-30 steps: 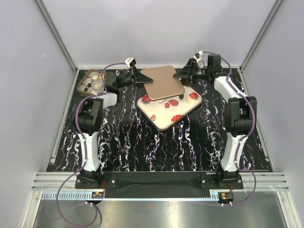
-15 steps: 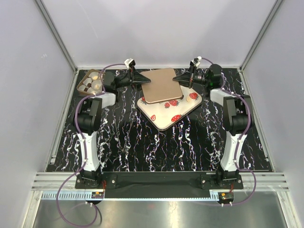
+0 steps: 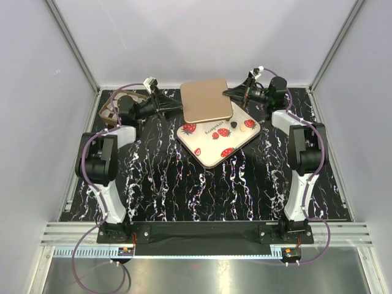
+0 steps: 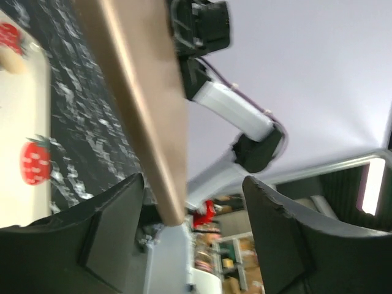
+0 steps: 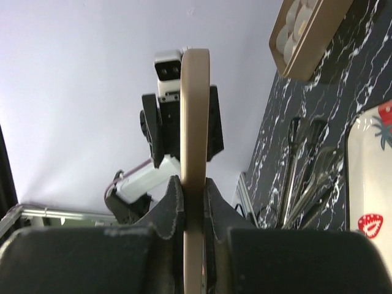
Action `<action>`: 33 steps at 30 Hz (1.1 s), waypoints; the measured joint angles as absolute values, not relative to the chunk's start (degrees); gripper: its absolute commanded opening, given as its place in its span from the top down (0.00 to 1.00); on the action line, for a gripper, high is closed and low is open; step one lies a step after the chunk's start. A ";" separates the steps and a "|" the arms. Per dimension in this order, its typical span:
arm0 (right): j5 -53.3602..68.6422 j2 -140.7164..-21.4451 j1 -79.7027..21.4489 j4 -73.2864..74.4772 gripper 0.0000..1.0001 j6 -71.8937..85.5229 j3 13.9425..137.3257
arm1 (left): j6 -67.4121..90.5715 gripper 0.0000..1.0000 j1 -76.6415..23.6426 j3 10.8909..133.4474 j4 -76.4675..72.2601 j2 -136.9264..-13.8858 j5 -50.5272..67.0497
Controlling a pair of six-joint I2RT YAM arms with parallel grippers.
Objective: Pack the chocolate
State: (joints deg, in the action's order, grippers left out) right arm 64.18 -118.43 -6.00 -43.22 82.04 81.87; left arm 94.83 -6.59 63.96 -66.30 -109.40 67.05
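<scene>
The right gripper (image 3: 228, 94) is clamped on the right edge of a flat tan lid (image 3: 207, 101) and holds it over the far corner of the strawberry-print tray (image 3: 208, 156). In its wrist view the lid stands edge-on, pinched between the two fingers (image 5: 170, 202). The left gripper (image 3: 176, 105) sits to the far left of the tray with its jaws well apart. The lid's near corner reaches in between them, close by one finger (image 4: 104, 239); I cannot tell whether it touches. On the tray's far right part lie a dark chocolate (image 3: 234, 124) and, just beside it, a tan chocolate (image 3: 248, 122), both clear of the lid. A brown box (image 5: 306, 43) holding white cups stands well left of the tray, mostly behind the left arm from above. Metal tongs (image 5: 306, 165) lie on the black marbled table (image 3: 184, 184) between box and tray.
</scene>
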 measured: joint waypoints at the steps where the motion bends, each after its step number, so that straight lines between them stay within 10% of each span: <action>1: 63.26 -118.02 -6.00 -42.24 1.00 81.38 82.17 | 91.61 0.26 -6.35 63.44 -63.07 -108.05 66.74; 15: 43.94 -116.25 -9.78 -37.30 1.00 78.63 87.81 | 45.78 0.22 4.32 70.96 6.20 -95.48 35.16; 33: 39.16 -118.15 -16.45 -34.00 1.00 72.99 91.66 | 30.06 0.37 16.45 88.97 23.49 -108.81 -2.04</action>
State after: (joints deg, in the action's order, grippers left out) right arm 39.16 -118.15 -16.45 -34.00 72.99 91.66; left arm 30.06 16.45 88.97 23.49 -108.81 -2.04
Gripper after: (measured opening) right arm 0.107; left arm 0.640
